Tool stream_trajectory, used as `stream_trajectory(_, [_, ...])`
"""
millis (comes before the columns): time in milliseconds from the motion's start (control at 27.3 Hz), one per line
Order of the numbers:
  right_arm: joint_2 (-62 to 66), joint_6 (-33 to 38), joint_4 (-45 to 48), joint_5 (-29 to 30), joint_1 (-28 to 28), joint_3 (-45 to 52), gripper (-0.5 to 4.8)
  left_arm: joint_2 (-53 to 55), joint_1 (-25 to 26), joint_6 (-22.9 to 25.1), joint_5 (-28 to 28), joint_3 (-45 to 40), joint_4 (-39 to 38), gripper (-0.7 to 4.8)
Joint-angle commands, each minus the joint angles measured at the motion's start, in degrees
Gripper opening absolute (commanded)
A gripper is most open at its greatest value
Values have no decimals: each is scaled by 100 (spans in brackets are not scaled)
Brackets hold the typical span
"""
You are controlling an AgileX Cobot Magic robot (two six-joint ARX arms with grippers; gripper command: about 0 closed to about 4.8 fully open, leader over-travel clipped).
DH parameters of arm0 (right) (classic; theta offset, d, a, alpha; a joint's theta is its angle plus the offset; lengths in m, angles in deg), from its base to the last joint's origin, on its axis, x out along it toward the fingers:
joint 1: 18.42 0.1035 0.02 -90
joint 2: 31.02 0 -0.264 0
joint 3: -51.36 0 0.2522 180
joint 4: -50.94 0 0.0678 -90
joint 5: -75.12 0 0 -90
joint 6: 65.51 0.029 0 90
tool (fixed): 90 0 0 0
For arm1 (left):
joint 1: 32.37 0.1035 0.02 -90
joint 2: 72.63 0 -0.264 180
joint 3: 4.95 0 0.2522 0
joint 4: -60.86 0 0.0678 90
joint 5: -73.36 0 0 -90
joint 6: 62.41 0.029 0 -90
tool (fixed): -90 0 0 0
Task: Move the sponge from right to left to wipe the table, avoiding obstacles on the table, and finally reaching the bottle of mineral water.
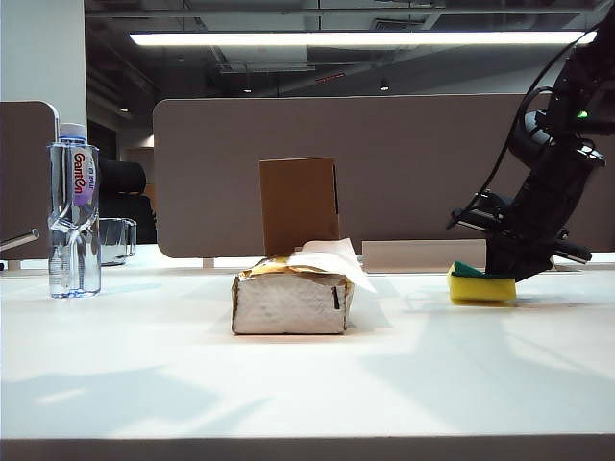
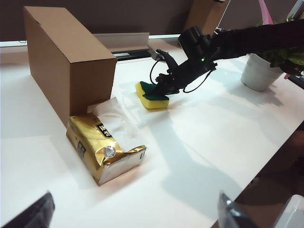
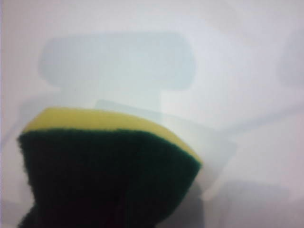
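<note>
I see the sponge lying flat on the white table, right of centre, green scouring face up, long axis running across the exterior view. My right gripper is clamped on its right end. The left gripper hangs above the near table edge, fingers spread wide, holding nothing. The tissue pack lies mid-table in front of the upright cardboard box. The bottle of mineral water stands far left. Grey-brown divider panels back the table under a ceiling strip light.
</note>
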Motion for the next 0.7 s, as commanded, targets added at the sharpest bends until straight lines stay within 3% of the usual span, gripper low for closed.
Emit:
stream_trajectory(37, [-31,-72,-686,-173,87,98,-6,0,-4,28,44,33,59,444])
stream_trajectory(366, [-129,-66,-772,-184,227,240,-6,-7,-4,28,44,35,63,444])
stream_trajectory(549, [-481,-22,-365,-232,225,997,-6,-9,-4,28,44,35,144,444])
stream_trajectory(696, [-1263,92,426,-330,210,2258,-6,-9,-4,26,46,35,214,444])
